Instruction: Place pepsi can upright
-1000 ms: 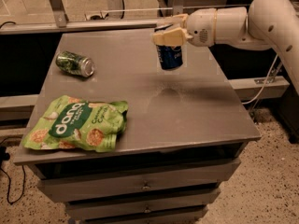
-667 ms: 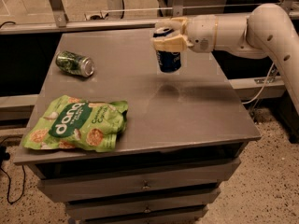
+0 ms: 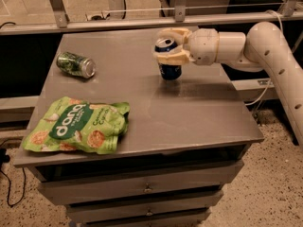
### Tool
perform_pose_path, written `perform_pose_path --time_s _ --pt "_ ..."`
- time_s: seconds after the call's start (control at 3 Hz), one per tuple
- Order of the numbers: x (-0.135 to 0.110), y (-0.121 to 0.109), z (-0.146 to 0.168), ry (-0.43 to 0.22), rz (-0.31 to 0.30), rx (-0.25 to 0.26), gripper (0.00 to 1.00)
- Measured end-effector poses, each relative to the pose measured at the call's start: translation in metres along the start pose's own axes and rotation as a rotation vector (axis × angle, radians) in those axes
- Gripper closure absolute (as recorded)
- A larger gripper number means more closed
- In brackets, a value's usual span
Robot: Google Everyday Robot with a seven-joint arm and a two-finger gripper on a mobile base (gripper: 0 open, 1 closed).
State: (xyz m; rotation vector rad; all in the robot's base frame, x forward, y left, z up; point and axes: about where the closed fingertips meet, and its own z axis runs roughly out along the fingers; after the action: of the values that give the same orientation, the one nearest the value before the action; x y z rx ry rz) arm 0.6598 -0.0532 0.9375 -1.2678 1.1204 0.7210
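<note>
One claw (image 3: 166, 46) pinches the upright pepsi can (image 3: 170, 71), now lower than a second ago, near the desk's (image 3: 189, 122) far edge.

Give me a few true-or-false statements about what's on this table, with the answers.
1. The gripper is shut on the pepsi can. True.
2. The pepsi can lies on its side. False: it is upright in the gripper.
3. The green can lies on its side, apart from the gripper. True.
4. The bag lies at the back edge of the table. False: it lies at the front edge, nearest the camera.
</note>
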Motion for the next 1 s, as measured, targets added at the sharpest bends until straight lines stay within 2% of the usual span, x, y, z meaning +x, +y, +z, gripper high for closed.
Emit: perform_pose_path --time_s 0.33,0.67,1.0 --pt "0.013 0.002 -0.003 -0.004 0.021 -0.015 0.83" --pt "0.024 0.002 -0.009 -0.005 0.061 -0.016 0.59" --pt "0.025 0.002 -0.011 -0.004 0.067 -0.014 0.36"
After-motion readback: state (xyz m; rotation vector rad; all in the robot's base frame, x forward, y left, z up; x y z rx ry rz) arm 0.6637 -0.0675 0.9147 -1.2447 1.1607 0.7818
